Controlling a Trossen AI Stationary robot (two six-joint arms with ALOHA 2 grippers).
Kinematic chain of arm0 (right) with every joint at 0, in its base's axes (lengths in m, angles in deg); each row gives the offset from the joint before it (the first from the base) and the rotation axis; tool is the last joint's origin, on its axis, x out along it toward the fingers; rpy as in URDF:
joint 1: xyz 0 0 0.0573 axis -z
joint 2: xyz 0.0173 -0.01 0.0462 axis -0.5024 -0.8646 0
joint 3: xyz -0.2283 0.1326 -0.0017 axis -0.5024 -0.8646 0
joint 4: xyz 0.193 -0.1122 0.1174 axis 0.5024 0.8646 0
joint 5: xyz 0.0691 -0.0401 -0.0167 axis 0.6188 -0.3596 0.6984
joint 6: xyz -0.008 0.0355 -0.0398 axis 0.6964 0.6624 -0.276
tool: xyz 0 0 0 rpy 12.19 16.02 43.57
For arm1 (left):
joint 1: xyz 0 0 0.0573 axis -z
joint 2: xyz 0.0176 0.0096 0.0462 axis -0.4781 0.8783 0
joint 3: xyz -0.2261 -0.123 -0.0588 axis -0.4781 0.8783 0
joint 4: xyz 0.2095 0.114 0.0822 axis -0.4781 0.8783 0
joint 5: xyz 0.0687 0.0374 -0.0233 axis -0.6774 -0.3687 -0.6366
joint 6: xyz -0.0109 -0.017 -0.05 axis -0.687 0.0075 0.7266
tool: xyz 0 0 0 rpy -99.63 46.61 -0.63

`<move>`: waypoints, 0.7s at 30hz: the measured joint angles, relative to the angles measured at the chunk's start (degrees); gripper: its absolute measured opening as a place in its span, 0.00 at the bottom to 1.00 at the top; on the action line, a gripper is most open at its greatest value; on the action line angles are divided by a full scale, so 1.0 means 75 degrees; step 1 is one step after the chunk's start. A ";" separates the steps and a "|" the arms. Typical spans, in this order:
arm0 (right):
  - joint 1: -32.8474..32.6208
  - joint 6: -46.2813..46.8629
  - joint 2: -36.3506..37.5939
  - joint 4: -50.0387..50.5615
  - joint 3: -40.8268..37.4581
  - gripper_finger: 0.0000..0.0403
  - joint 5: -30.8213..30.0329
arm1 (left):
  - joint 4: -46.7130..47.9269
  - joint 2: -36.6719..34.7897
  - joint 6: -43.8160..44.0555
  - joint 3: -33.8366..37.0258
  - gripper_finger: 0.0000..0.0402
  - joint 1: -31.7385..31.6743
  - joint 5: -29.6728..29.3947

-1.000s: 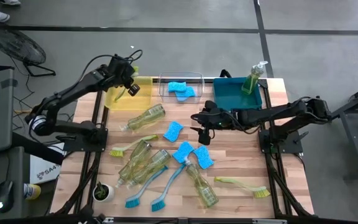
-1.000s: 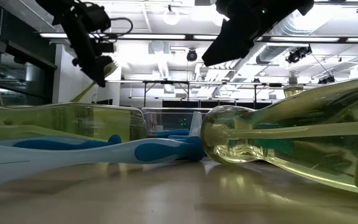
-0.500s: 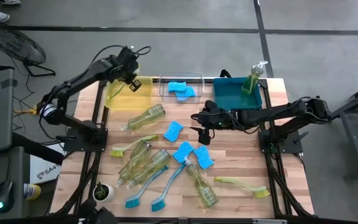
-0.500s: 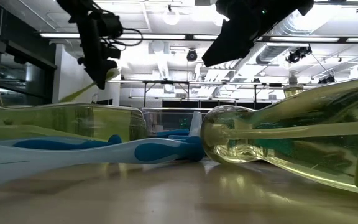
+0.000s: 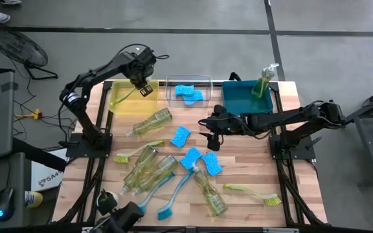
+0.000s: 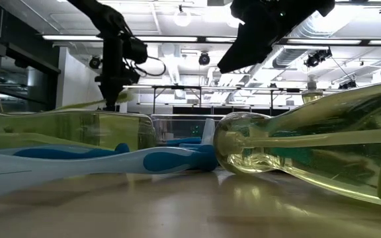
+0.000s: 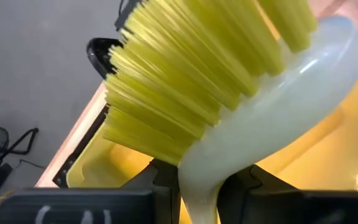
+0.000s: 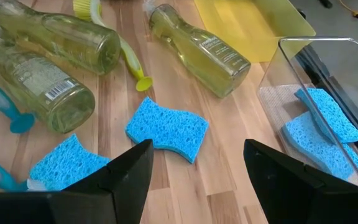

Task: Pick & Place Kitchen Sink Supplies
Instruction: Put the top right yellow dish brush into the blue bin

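Note:
My left gripper [image 5: 142, 86] hangs over the yellow bin [image 5: 114, 103] at the table's far left, shut on a yellow-green dish brush [image 7: 241, 93]. The brush's bristle head [image 6: 120, 97] is at the gripper, and its handle [image 5: 125, 98] runs toward the bin's left side. My right gripper [image 8: 194, 180] stands open above mid-table, with nothing between its fingers. It points toward a light-blue sponge [image 8: 166, 129] that lies flat on the wood. Soap bottles [image 8: 197, 46], more sponges and brushes lie on their sides across the table's middle and near part. My left gripper pinches the brush's neck [image 7: 199, 190], just behind the bristle head, between its two fingers. The fingers come from above, pointing steeply down, and lie across the neck. The brush hangs over the yellow bin, its handle nearly level. Whether the handle's end touches the bin I cannot tell.
A clear bin [image 5: 206, 81] with two sponges stands at the far middle. A teal bin [image 5: 238, 100] with an upright soap bottle [image 5: 263, 83] stands at the far right. A small potted plant [image 5: 107, 199] sits at the near left corner. Bare wood shows at the table's right.
My left gripper has gone toward the table's right and down over the yellow bin, tipping to point more steeply down. The brush has come with it, and its handle has swung from a steep slant to nearly level.

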 joint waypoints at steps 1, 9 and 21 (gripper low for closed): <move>0.0000 -0.0011 0.0000 0.0008 0.0000 0.61 -0.0001 | -0.0008 0.0071 -0.0084 0.0000 0.17 0.0000 0.0000; 0.0000 -0.0142 -0.0006 -0.0505 -0.0495 0.61 -0.0008 | -0.0308 0.0349 -0.0523 0.0000 0.14 -0.0058 -0.0011; 0.0006 -0.0111 -0.0006 -0.1113 -0.1126 0.61 -0.0407 | 0.0060 0.0352 -0.0467 0.0123 0.17 -0.0519 0.0633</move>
